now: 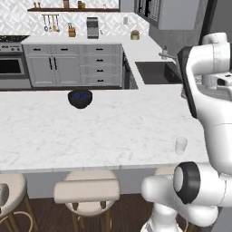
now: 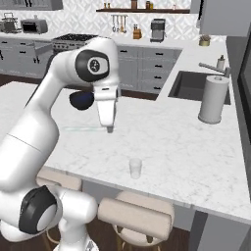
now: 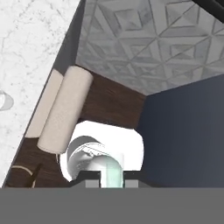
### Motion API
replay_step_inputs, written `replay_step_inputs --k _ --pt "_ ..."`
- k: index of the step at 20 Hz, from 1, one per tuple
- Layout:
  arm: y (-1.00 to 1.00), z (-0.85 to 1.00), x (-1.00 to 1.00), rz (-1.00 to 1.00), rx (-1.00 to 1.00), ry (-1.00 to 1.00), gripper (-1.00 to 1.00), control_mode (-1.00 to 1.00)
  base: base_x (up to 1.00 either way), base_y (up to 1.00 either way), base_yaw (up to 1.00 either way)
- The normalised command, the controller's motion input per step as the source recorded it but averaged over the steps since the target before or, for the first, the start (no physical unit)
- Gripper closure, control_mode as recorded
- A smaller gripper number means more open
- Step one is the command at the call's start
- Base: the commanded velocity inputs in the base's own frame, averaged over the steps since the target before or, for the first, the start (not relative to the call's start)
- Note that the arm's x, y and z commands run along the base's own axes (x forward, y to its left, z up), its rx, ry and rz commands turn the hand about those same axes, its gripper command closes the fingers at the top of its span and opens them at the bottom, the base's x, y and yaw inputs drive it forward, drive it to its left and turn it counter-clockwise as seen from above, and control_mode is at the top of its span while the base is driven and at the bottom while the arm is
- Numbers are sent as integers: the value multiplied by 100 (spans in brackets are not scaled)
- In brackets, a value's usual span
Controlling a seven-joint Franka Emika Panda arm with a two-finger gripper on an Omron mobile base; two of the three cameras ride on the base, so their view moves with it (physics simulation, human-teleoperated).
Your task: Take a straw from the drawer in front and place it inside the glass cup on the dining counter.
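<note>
My gripper (image 2: 109, 129) hangs fingers-down short of the dining counter (image 2: 171, 147), shut on a pale, see-through straw (image 2: 81, 128) that sticks out level to the left. The straw (image 3: 113, 170) also shows between the fingertips in the hand view. The glass cup (image 2: 135, 168) stands near the counter's stool-side edge, right of the gripper and farther from the camera, apart from it. It appears as well in the left base view (image 1: 181, 145), and its rim (image 3: 4, 101) shows at the hand view's left edge. The drawer is out of view.
A dark blue bowl (image 2: 81, 100) sits on the counter far beyond the gripper. A white paper-towel roll (image 2: 213, 99) stands by the sink (image 2: 188, 84). Beige stools (image 1: 87, 190) line the counter's near edge.
</note>
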Motion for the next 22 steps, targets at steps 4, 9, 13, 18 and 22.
replay_step_inputs --k 4,9,13,18,22 --pt "0 28 15 -9 -26 -15 100 -100 0 0 0" --pt "0 14 13 -13 -45 -23 100 -100 0 0 0" --pt "0 0 10 -16 -58 -23 100 -100 0 0 0" --pt "1 -3 6 -14 -63 -19 100 -100 0 0 0" --pt "0 0 10 -9 -58 -13 100 -100 0 0 0"
